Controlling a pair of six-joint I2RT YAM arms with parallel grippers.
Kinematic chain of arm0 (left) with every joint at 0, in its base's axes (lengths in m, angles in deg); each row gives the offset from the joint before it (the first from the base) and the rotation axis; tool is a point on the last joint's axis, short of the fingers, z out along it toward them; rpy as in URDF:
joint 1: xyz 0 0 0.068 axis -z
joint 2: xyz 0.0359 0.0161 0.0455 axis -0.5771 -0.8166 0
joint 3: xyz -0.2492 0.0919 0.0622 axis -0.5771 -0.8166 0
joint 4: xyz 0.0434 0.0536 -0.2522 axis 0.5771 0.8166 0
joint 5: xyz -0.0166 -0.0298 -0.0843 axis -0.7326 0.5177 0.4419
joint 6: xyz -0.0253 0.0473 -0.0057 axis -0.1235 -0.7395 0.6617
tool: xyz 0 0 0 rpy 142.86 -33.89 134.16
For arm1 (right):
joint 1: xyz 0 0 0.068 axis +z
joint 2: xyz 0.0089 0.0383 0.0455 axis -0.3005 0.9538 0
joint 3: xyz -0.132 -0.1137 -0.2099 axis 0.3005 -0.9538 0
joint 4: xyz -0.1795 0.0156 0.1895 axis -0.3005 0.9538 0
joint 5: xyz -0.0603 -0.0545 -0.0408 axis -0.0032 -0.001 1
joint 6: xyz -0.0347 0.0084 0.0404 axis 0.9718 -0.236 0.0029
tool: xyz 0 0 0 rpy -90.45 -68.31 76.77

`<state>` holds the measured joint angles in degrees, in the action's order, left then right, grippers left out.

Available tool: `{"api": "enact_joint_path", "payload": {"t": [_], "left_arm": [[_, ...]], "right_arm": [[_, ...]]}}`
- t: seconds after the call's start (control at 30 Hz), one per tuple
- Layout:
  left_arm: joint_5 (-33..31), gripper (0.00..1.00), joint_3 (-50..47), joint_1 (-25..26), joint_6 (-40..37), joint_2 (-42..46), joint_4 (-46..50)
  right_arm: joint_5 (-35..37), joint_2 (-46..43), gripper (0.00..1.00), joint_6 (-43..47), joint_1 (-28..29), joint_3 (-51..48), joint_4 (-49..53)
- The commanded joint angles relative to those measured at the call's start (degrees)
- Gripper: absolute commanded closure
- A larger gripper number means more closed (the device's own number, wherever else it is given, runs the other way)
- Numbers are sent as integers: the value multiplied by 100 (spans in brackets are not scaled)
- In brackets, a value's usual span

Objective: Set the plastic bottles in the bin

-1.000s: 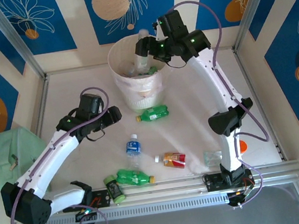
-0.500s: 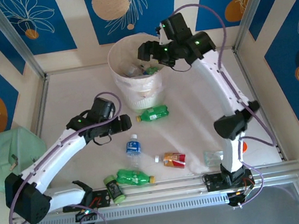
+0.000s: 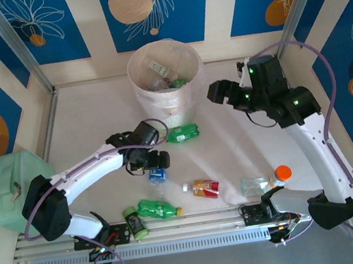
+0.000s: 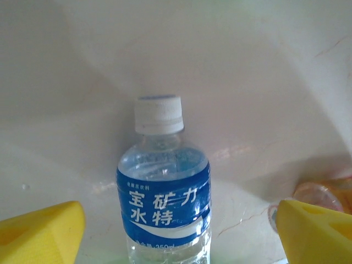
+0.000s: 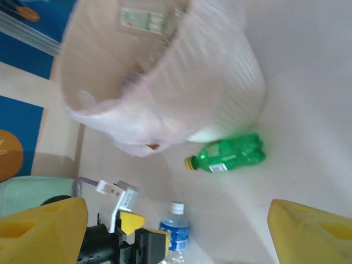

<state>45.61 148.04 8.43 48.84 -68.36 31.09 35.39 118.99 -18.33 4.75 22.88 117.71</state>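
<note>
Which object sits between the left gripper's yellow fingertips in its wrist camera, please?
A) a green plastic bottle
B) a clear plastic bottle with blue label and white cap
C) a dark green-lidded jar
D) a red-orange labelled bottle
B: the left wrist view shows the clear plastic bottle with blue label and white cap centred between the spread fingertips of the left gripper, untouched by either.
</note>
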Motion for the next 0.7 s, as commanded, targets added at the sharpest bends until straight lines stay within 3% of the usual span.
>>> {"api": "enact_joint_path", "payload": {"t": [0.0,0.33,0.67], "left_arm": [[117,11,143,106,-156,-198,277],[244,16,142,114,-125,-933,80],[291,28,192,114,-166,-1354,35]], "right_arm": [[-123,-288,14,-243,-96,-648,-49],[-251,-963,12,-576,0,-2011,131],[-223,-1182,12,-687,0,-2316,207]]}}
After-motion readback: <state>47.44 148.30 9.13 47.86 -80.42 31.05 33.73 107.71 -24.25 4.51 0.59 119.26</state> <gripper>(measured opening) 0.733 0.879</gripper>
